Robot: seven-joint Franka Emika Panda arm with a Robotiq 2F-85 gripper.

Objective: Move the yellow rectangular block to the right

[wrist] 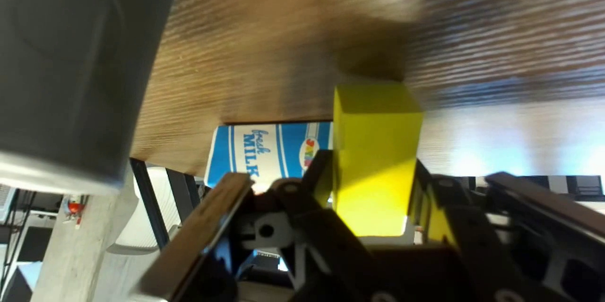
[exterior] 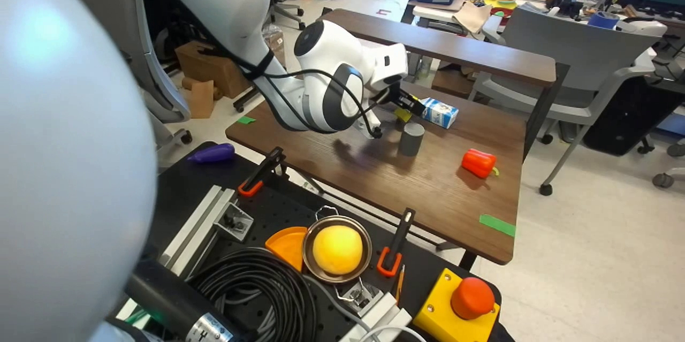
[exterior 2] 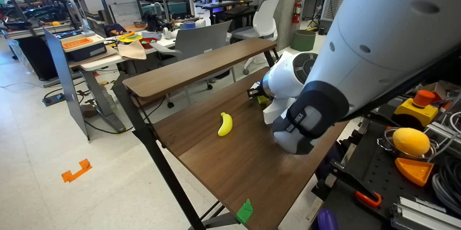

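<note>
Gripper grips yellow rectangular block near milk carton, table contact unclear; best to lift clear of carton and grey cylinder before traversing right.

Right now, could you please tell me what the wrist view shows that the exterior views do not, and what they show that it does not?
Only the wrist view: clearly readable "fresh MILK" lettering on the carton, and the tool closed against two opposite sides of the yellow rectangular block.

Only the exterior views: the red bell pepper and the banana, each in an exterior view, and the purple object in both exterior views.

Shared by all: the block, the tool and the wooden table.
</note>
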